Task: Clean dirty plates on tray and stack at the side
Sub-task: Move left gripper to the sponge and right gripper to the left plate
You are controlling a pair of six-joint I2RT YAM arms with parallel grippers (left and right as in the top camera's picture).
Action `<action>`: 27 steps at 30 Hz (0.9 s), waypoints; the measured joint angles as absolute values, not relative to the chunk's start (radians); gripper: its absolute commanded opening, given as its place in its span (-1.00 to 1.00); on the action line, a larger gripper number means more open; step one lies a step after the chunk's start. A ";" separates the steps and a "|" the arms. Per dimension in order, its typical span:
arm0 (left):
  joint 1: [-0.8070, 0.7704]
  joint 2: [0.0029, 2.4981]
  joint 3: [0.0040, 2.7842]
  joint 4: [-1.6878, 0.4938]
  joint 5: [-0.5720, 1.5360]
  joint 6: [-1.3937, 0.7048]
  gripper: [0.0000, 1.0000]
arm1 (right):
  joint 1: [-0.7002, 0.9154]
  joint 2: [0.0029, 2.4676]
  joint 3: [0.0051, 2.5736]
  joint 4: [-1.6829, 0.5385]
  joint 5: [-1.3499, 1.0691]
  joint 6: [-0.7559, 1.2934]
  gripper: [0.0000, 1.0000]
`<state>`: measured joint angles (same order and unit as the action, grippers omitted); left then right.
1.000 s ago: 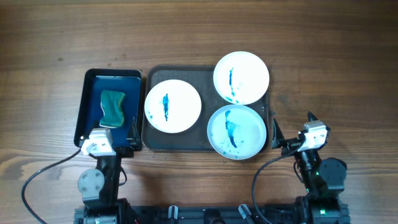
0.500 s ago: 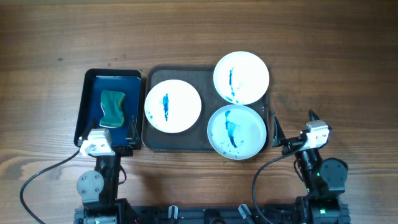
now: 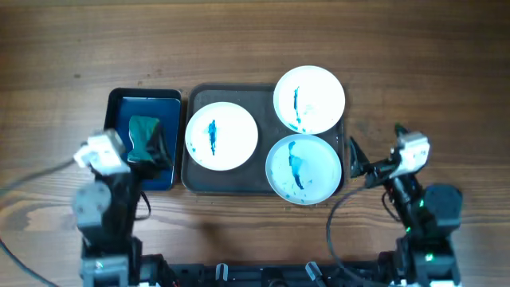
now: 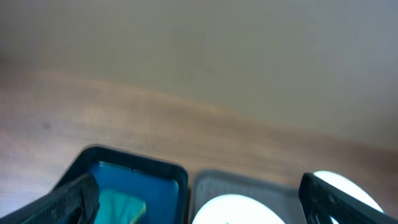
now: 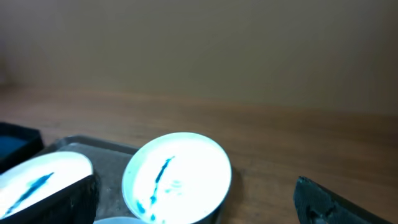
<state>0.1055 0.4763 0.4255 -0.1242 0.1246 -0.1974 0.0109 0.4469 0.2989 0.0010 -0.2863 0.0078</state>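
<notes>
The left claw (image 3: pixel 151 150) gapes wide, empty, over the blue tray (image 3: pixel 127 108) at left; the right claw (image 3: pixel 373 155), equally spread, empty, beside the grey tray (image 3: pixel 231 183).

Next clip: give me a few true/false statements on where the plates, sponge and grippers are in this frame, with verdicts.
1. Three plates sit on the grey tray. True.
2. Every plate is already wiped clean. False: each one bears blue streaks.
3. A green sponge lies in the blue tray. True.
4. The right gripper is clamped on a plate. False: it is open and holds nothing, to the right of the grey tray.
5. The left gripper is open, above the blue tray. True.
</notes>
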 measured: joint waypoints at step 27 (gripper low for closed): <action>0.104 1.364 1.222 -0.661 0.363 -0.245 1.00 | 0.240 1.393 1.176 -0.651 -0.534 0.208 0.62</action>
